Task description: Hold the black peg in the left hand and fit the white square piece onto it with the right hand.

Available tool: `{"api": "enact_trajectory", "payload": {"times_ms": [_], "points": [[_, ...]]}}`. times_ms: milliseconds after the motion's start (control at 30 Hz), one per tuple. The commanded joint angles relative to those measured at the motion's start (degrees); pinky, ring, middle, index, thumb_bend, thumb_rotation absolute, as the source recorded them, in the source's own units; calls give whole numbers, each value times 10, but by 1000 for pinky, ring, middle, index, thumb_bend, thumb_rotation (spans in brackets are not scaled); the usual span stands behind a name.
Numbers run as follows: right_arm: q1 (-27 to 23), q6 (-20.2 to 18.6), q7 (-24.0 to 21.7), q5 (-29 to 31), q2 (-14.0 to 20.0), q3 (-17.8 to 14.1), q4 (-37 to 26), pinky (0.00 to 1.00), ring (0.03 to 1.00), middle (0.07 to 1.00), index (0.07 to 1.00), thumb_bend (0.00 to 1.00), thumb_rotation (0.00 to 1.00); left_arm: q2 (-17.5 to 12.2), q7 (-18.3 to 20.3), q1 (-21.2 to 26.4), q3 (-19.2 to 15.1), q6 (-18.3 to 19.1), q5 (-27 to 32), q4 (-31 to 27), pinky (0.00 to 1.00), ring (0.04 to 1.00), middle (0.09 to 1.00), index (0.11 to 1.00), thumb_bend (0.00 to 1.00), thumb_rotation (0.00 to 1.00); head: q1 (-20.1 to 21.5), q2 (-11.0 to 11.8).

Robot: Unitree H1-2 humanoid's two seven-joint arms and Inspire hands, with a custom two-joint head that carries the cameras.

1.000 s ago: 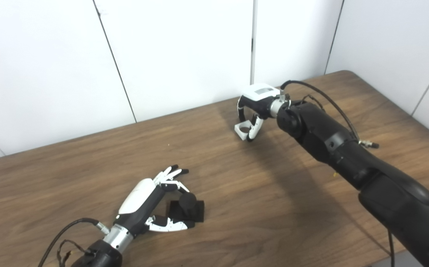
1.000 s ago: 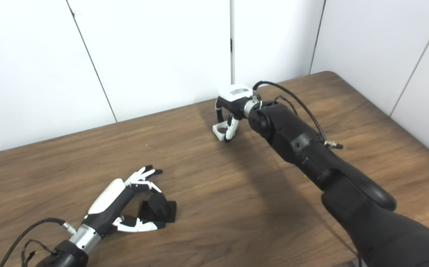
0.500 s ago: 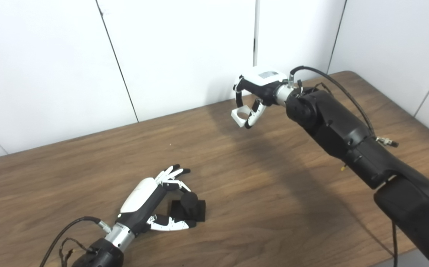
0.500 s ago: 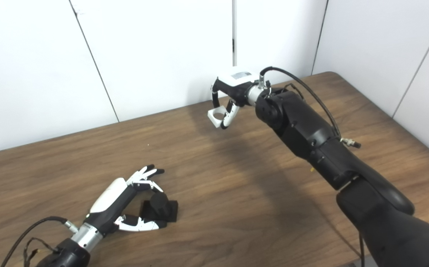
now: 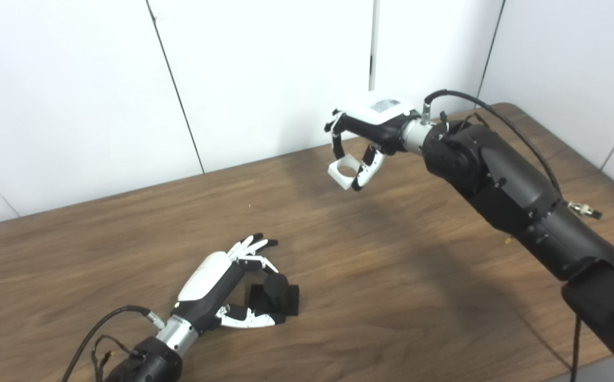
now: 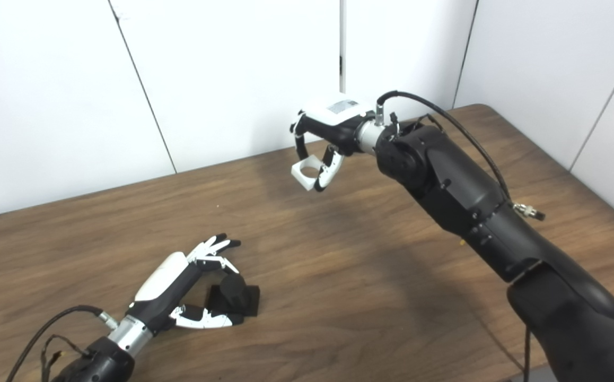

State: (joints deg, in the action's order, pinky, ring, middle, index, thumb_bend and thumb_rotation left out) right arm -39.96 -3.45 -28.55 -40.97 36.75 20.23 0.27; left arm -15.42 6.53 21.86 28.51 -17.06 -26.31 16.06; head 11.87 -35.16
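Since a second ago the left hand [image 5: 221,289] has stayed low on the wooden table [image 5: 392,276], thumb and index finger holding the black peg [image 5: 277,293]. The peg stands upright on its square base. Farther back, the right hand [image 5: 362,140] has risen off the table, pinching the white square piece [image 5: 342,173], whose round hole faces upward.
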Motion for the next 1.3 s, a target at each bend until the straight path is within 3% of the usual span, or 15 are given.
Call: {"api": "enact_trajectory", "payload": {"times_ms": [0,333,767,1267], "points": [[-16,10,-2,12,7,-19,-42,918,927,839,482,518,146,-10,22,-11,17,41,-58,36,998,1000,932,492,519,83,-5,-1],[18,28,-25,41,-9,-24,-125,963,926,835,481,517,145,0,32,-7,22,60,-61,31,1000,1000,937,493,517,87,-62,-15],[28,63,-46,73,-16,-21,-156,959,915,832,480,518,145,23,21,3,30,69,-69,45,1000,1000,942,493,516,89,-149,-36],[38,93,-85,78,-42,3,-186,917,897,821,481,520,143,26,22,6,33,78,-68,46,1000,1000,948,493,517,88,-151,-44]]}}
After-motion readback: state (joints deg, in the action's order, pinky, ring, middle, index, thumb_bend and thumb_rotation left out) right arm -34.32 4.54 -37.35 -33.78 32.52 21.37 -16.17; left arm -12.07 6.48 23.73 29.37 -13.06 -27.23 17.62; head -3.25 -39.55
